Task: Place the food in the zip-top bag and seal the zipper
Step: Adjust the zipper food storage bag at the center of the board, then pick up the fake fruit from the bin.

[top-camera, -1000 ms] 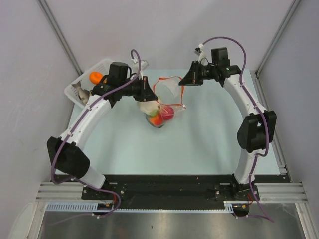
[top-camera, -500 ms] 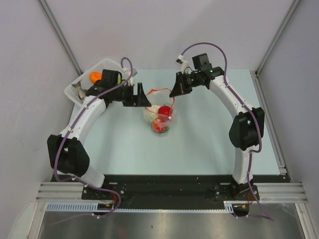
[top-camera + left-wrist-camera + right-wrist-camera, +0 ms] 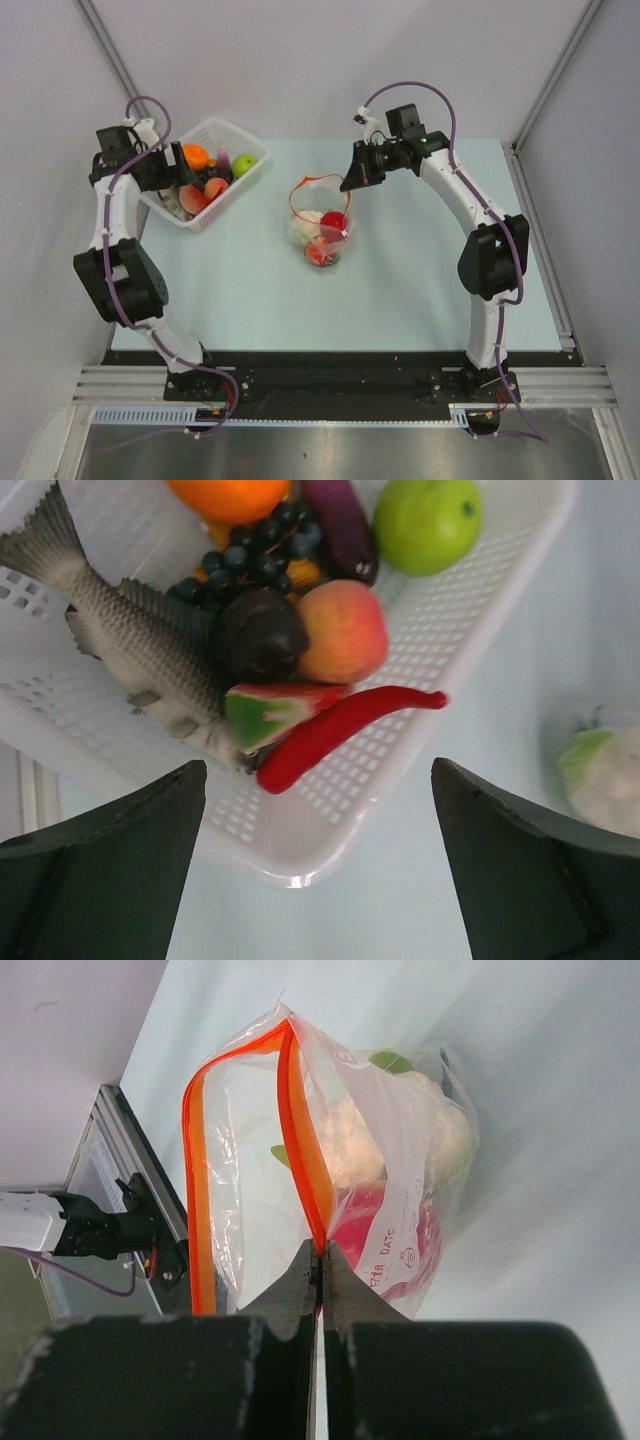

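Observation:
The zip-top bag lies mid-table, its mouth pulled up into an open loop. Inside are food pieces: a red tomato and white cauliflower. My right gripper is shut on the orange zipper at one end of the mouth, seen close up in the right wrist view. My left gripper hovers open over the near rim of the white basket, holding nothing. Below it lie a red chili, a fish, a peach and a green apple.
The basket at the back left also holds an orange, dark grapes and a watermelon slice. Grey walls close in the table on both sides and at the back.
My left gripper let go of the bag's mouth and opened wide, and its arm swung left to the basket. The bag's mouth sagged, held by the right gripper alone.

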Action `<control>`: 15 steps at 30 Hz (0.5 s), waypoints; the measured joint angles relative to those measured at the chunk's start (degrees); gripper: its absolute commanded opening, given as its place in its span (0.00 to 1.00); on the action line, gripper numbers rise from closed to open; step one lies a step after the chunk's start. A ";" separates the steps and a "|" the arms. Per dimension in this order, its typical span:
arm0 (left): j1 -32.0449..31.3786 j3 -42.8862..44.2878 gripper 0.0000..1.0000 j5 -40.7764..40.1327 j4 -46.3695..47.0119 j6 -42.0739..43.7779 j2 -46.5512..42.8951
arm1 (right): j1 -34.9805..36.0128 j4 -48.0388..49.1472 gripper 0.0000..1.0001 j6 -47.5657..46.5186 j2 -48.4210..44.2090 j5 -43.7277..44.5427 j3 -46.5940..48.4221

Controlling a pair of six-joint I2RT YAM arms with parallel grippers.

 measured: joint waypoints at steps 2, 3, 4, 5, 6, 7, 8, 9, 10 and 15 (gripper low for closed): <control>1.09 0.28 0.96 -0.17 -0.24 4.72 2.95 | 0.00 -0.02 0.00 -0.02 0.02 -0.13 0.00; 1.29 0.28 0.96 -0.17 -0.48 6.29 3.91 | 0.00 -0.02 0.00 -0.02 0.02 -0.15 0.00; 1.38 0.28 0.96 -0.17 -0.79 8.33 4.98 | 0.00 -0.02 0.00 -0.04 0.02 -0.22 0.00; 1.38 0.26 0.96 -0.13 -0.90 10.12 5.88 | 0.00 -0.02 0.00 -0.02 0.04 -0.33 0.00; 1.33 0.26 0.96 -0.09 -0.79 11.63 6.62 | 0.00 -0.02 0.00 -0.02 0.09 -0.37 0.00; 1.31 0.26 0.95 0.00 -0.46 13.09 7.21 | 0.00 -0.02 0.00 -0.02 0.11 -0.44 0.00; 1.25 0.20 0.95 0.09 0.24 14.38 7.67 | 0.00 -0.02 0.00 -0.02 0.20 -0.55 0.00; 1.25 0.15 0.95 0.13 0.87 15.34 8.04 | 0.00 -0.02 0.00 0.00 0.24 -0.63 0.00; 1.22 0.00 0.94 0.22 2.23 16.68 8.48 | 0.00 -0.02 0.00 0.00 0.37 -0.83 0.00; 1.22 -0.92 0.80 1.62 7.32 20.59 10.27 | 0.00 -0.04 0.00 0.02 1.09 -1.11 0.00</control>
